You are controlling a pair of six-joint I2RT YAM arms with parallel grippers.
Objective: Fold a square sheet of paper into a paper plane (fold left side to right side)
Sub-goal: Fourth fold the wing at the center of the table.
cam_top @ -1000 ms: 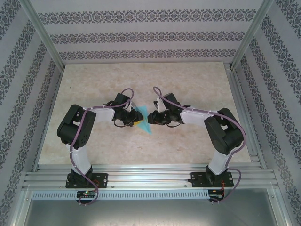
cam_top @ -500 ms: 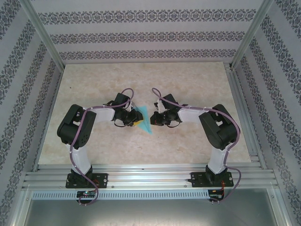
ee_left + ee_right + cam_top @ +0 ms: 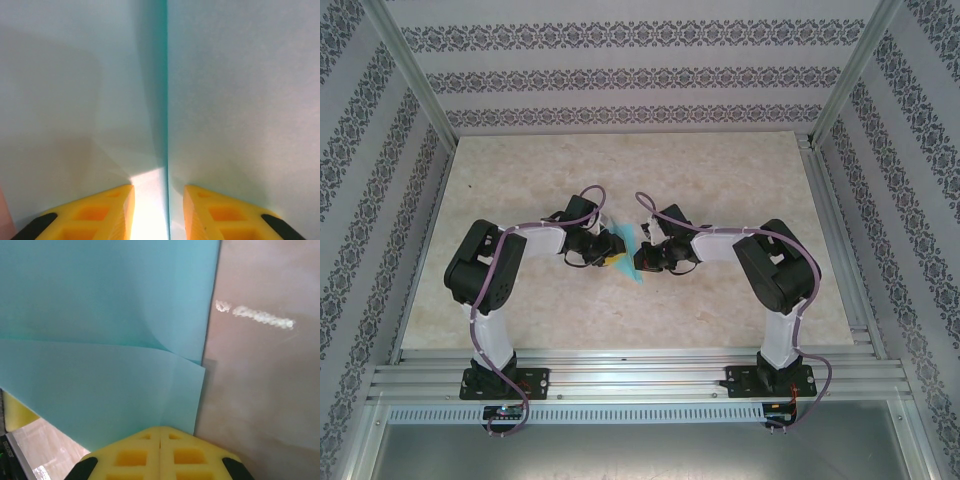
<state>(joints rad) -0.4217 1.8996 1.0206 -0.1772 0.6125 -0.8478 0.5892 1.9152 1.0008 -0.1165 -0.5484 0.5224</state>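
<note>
- The square sheet of paper (image 3: 100,305): cyan and partly folded, raised off the table (image 3: 720,170) between the two arms. A curled flap overlaps a flatter layer just ahead of the right gripper (image 3: 160,429).
- Right gripper: jaws closed flush. They meet the sheet's near edge beside its corner and appear to pinch it.
- The left gripper (image 3: 158,187): jaws standing apart. A sharp crease of the sheet runs straight ahead from the gap, and no pad visibly presses the paper.
- Handling, as judged: very light, thin and limp. It probably bows when unsupported, creases permanently, and tears or slips under a hard pull.
- Best hold: a shallow pinch at an edge or corner near the crease, with the other gripper steadying the opposite side.
</note>
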